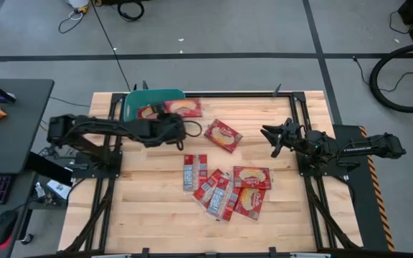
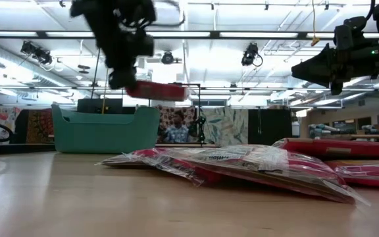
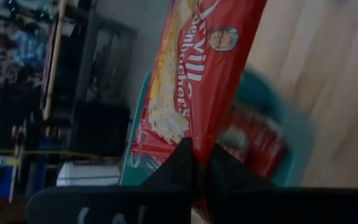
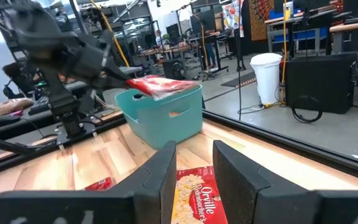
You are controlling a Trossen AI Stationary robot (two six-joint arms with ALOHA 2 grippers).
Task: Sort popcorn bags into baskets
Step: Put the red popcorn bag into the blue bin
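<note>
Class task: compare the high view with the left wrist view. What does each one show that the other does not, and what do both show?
High view only: the right gripper open above the table, a loose pile of popcorn bags, and the whole table.
Left wrist view only: the printed lettering on the held popcorn bag.
Both: the left gripper shut on that bag by the teal basket, which already holds a packet.

A pale wooden slatted table (image 1: 149, 208) carries a teal plastic tub (image 1: 132, 104) at its far edge — near it one flat red popcorn packet (image 1: 223, 135), farther off a heap of red packets (image 1: 228, 188).
</note>
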